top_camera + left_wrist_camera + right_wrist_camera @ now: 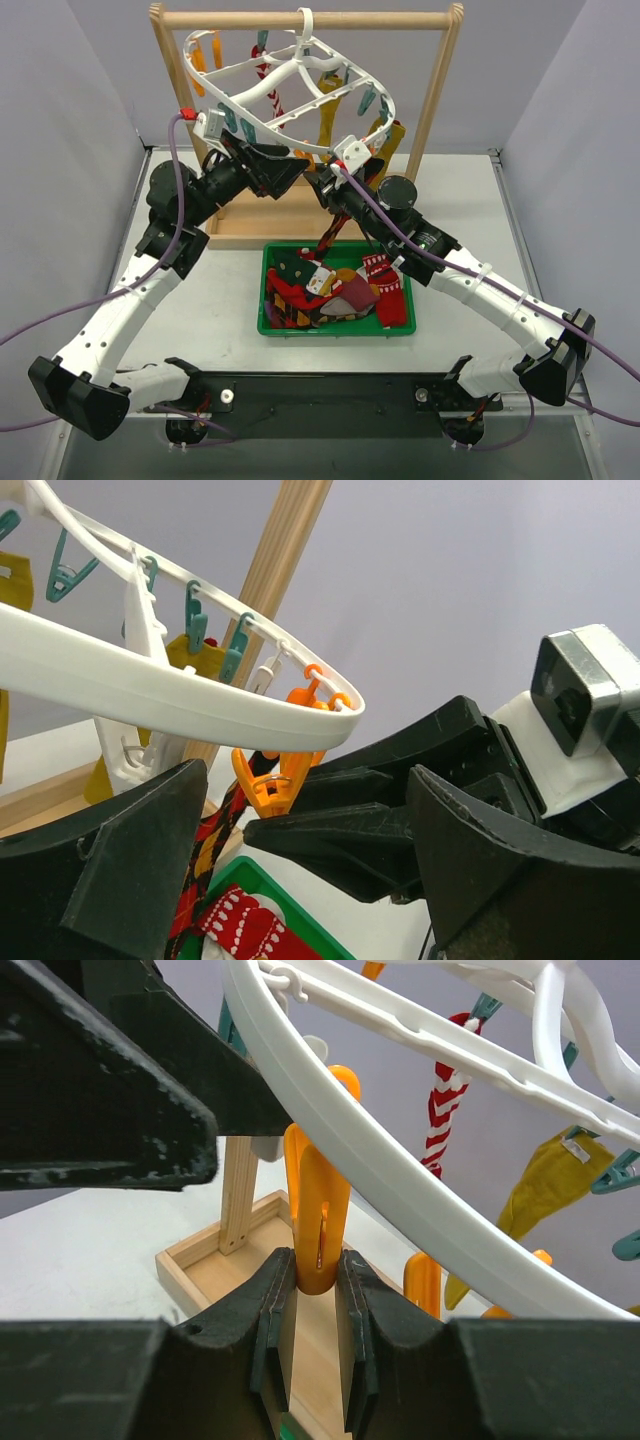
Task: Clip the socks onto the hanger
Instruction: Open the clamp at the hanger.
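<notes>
Beneath the near rim of the hanger [150,685], the right tool [318,1305] pinches the lower end of an orange clip [318,1210], its fingers pressed against the clip from both sides. The left tool [290,168] sits close alongside with its fingers spread wide, gripping nothing. A dark diamond-patterned sock [205,855] trails from just beside that clip down toward the green bin [263,295]. No view shows whether the clip has the sock in its bite.

Already pegged on the far side of the hanger are a red-white striped sock [268,88] and yellow socks [330,108]. A heap of patterned socks [340,290] lies in the bin on the desk [200,300]. The hanger hooks over the bar of a wooden rack [300,18].

Judged progress: an early-to-middle stage. A few socks are hung, one is at the clip, and several are left to do. Teal clips [195,615] along the rim appear free to take them.
</notes>
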